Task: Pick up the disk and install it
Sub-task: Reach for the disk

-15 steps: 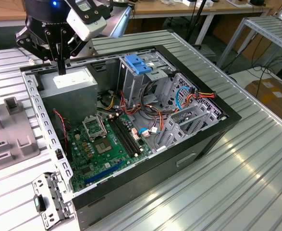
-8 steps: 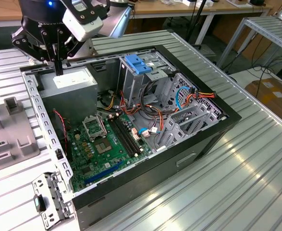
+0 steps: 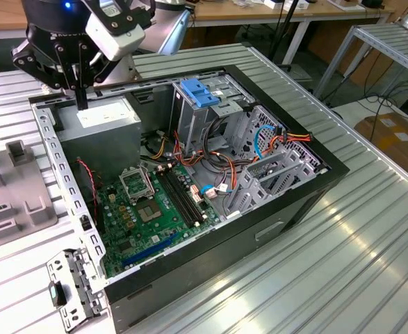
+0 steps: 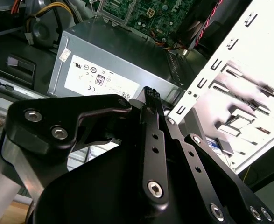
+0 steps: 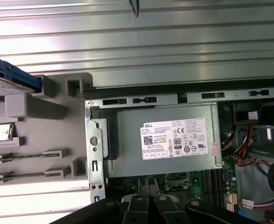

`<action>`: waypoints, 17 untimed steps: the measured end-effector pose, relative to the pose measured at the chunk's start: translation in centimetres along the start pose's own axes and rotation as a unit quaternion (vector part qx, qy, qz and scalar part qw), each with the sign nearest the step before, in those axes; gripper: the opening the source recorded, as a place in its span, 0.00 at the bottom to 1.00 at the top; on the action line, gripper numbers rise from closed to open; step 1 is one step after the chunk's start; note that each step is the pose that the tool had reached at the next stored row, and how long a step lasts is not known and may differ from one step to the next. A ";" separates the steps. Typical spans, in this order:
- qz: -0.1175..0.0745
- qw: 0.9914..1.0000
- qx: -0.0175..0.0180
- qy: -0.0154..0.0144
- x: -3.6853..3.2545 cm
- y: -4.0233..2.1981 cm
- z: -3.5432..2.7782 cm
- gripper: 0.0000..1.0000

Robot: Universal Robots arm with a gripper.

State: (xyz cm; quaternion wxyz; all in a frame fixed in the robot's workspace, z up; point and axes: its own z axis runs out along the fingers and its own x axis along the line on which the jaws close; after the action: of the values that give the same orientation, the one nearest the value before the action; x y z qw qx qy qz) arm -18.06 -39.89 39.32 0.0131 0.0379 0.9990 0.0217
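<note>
Gripper hangs tips-down over the PSU, at the case corner nearest the grey fixture. Fingers are pressed together with nothing between them. Wrist is roughly vertical, with the arm body at the exterior view's upper left. Disk sits outside the case on the fixture's far end, blue edge showing, likely parked there for a clean grab. 0 of 2 steps done.
</note>
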 end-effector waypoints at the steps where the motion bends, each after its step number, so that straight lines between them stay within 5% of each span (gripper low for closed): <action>1: 0.000 1.000 0.000 0.000 0.08 -0.01 0.00 0.11; 17: 0.000 1.000 0.000 0.000 1.15 -0.09 -0.03 0.11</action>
State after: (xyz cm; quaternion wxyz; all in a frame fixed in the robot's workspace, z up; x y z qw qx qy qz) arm -19.22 -39.89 39.31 0.0131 0.0379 0.9990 0.0217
